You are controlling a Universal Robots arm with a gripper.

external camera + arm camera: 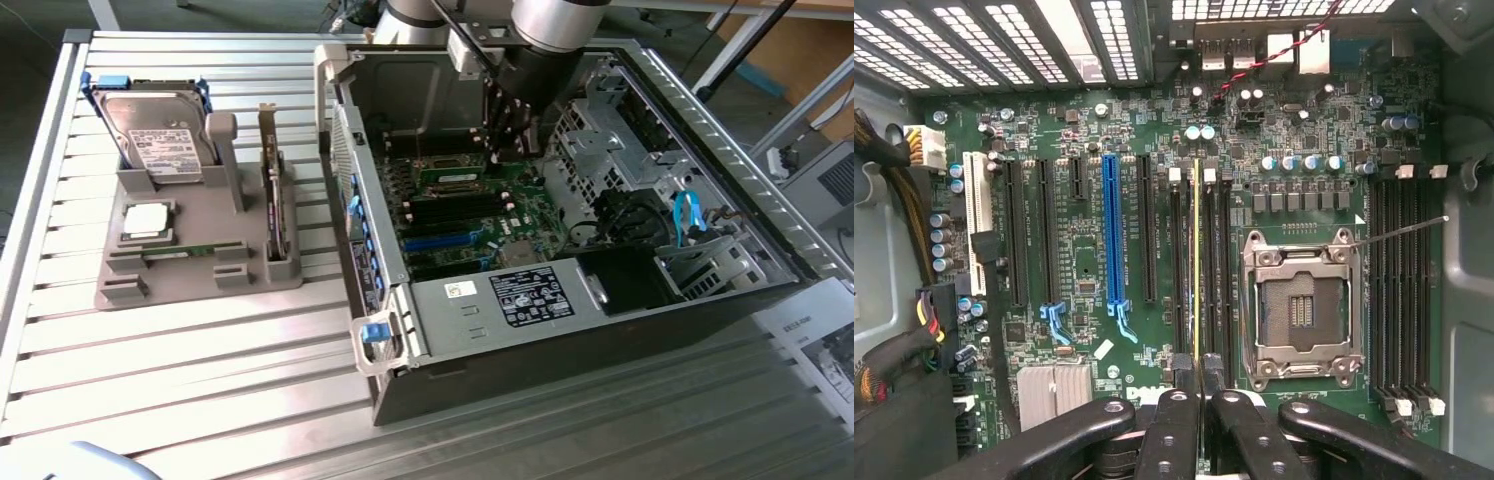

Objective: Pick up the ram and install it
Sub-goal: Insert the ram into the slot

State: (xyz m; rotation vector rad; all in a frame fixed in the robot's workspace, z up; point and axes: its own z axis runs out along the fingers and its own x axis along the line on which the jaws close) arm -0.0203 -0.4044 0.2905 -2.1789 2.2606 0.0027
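Note:
My gripper (1197, 395) is shut on the ram (1196, 260), a thin stick seen edge-on as a yellow-green line running out from between the two black fingers (1172, 425). The stick hangs over the bank of long black memory slots (1214, 270) just beside the empty processor socket (1301, 305); I cannot tell whether it touches a slot. In the exterior view the arm reaches down into the open computer case (400, 330), with the gripper (514, 125) low over the green motherboard (467, 215) near the case's far wall.
A grey holder (174, 280) at the exterior view's left carries a hard drive (154, 140), a square silver processor (144, 220) and an upright expansion card (274, 190). More memory slots (1402, 290), a blue slot (1114, 230), cable bundles (894, 330) and drive cages (627, 150) crowd the case.

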